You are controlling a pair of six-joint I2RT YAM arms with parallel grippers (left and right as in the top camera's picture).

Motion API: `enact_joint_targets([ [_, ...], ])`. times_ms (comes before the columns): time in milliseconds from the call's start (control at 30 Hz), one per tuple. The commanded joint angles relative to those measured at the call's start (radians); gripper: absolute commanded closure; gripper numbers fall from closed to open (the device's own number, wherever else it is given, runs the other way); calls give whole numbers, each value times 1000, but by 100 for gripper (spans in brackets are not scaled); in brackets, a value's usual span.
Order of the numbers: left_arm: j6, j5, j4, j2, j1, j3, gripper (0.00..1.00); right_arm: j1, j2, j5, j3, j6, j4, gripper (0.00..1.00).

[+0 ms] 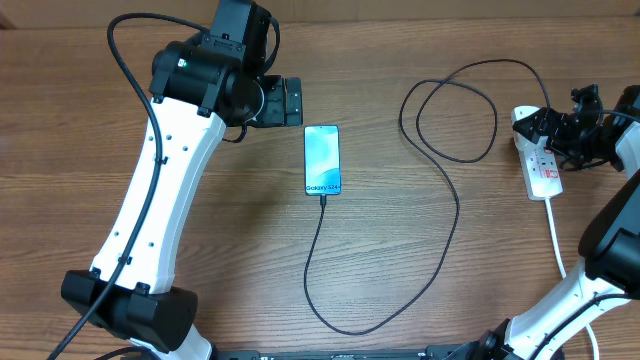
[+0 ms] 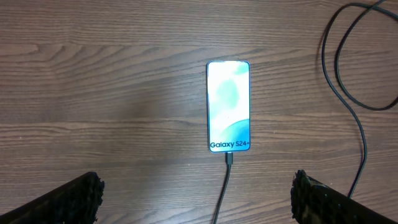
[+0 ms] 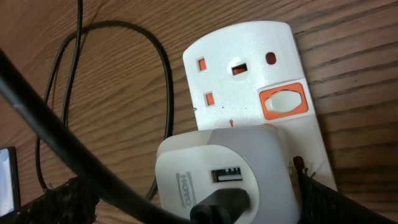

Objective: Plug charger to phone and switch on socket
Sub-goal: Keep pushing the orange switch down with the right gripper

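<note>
phone [image 1: 322,160]: flat on surface, frame centre, lit cyan screen up, lettering at lower end | charger [image 2: 227,174]: thin black cable, tip seated in phone's lower end, loops low, rises to a coil upper right | socket [image 1: 545,172]: white strip, right edge, white adapter [image 3: 224,180] plugged in, orange-ringed switch [image 3: 283,102] just above

ITEM phone [image 2: 228,106] | screen, end nearest the cable: "Galaxy S24+", legible in left wrist and overhead views | ITEM white USB adapter [image 3: 224,180] plugged into socket [image 3: 236,99] | small grey brand mark, sideways, apparently "HOCO"
</note>
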Motion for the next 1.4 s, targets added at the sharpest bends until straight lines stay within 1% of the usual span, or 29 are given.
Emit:
enact_joint_targets([
  [0,11,-14,1,6,5,-3,0,12,1,-9,-43,29,-30,0],
  [233,11,-14,1,6,5,-3,0,12,1,-9,-89,48,12,0],
  [867,11,-14,1,6,5,-3,0,12,2,-9,-102,48,-34,0],
  [1367,11,-14,1,6,5,-3,0,10,2,-5,-164,79,16,0],
])
